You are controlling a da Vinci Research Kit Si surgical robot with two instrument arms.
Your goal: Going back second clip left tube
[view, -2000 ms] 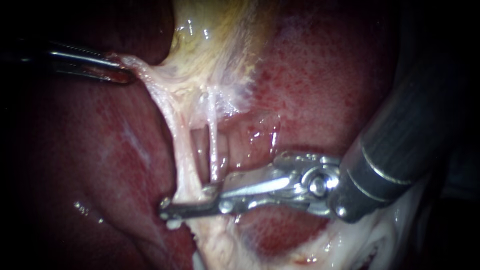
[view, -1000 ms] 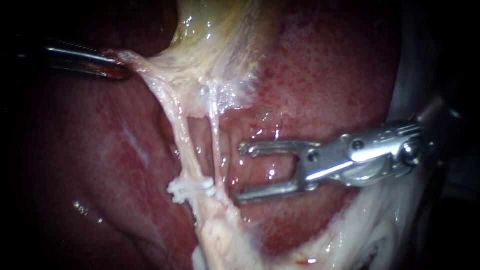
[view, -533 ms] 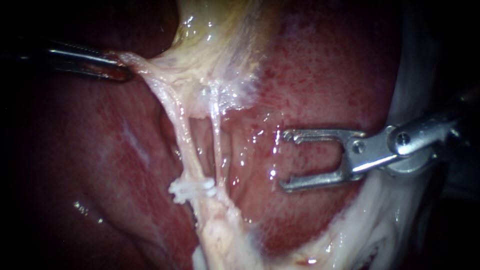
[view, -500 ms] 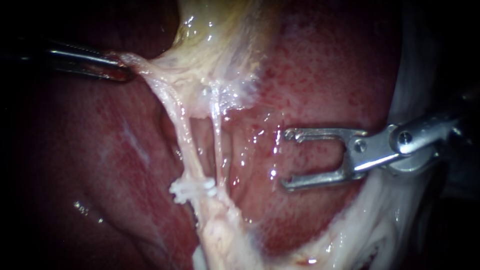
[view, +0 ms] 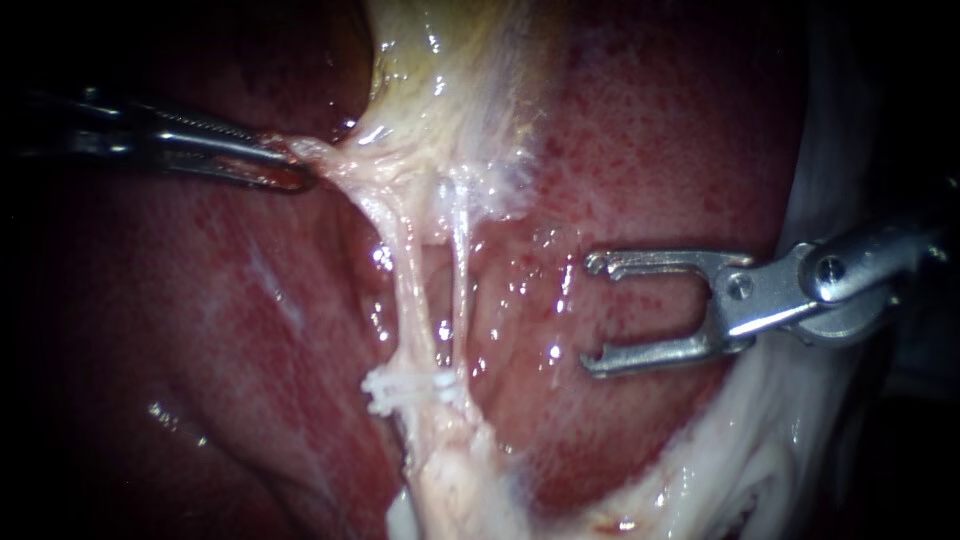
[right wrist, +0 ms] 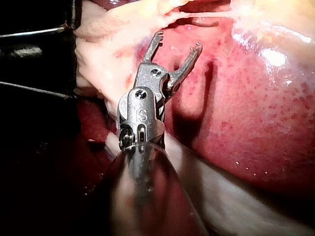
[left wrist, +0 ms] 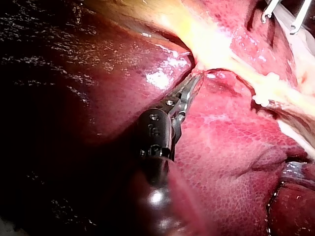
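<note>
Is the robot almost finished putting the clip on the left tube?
Nearly, it looks. Done: two white clips sit across the left tube. In hand: the right tool hangs clear of that tube, jaws open and empty, while the left tool grips pale tissue beside the gallbladder, pulling it taut. Left: probably just drawing the right tool away. I can make out two clips.

Red speckled liver filled most of the endoscope view, wet with glints. Yellowish gallbladder sat at top centre, narrowing downward. A band of white fatty tissue edged the liver at lower right. Left wrist view showed 2 liver surfaces: a darker lobe beside a pinker lobe, meeting at a fold.
</note>
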